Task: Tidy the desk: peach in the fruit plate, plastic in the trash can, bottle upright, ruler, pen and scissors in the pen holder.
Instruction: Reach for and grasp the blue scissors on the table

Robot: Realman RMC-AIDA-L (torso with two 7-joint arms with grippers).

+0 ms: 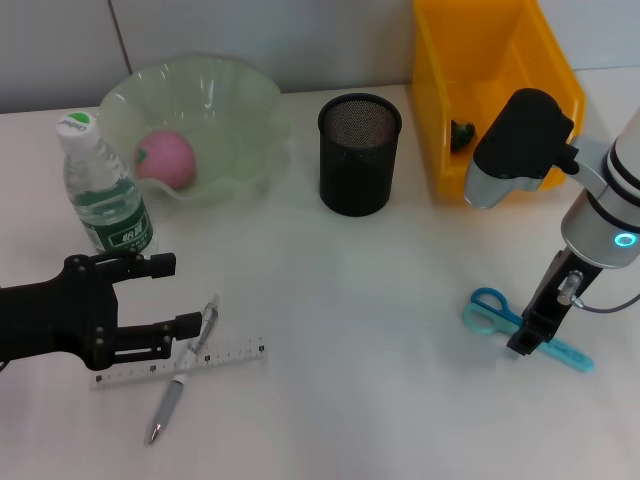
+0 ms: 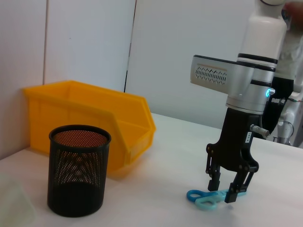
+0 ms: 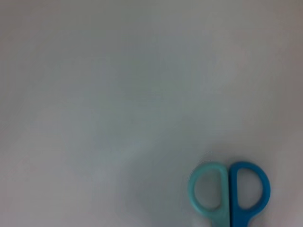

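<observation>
A: Yellow plastic is being noted first: the bin (image 1: 500, 90) at the far right of the surface (image 1: 380, 300), with something small and dark lying in it. Next the pale green fruit plate (image 1: 230, 110) is being seen with the peach (image 1: 165, 157) already inside, and the bottle (image 1: 103, 185) is standing upright beside it.

B: So those steps are being judged done. And the mesh pen holder (image 1: 360, 155)?

A: It is being shown empty, between plate and bin. The scissors step is being judged as the one in hand: the right pincer (image 2: 229, 188) is being held closed on the blue scissors (image 1: 525, 330), its fingers clamping them near the handle rings.

B: What is being called for next?

A: A lift of the scissors, then a carry over to the holder and a drop with the blades pointing down.

B: And the left side?

A: The left pincer (image 1: 165, 295) is being held released just beside the ruler (image 1: 180, 363) and the pen (image 1: 185, 370), which is lying across it near the front left. Both are being left for later steps.
</observation>
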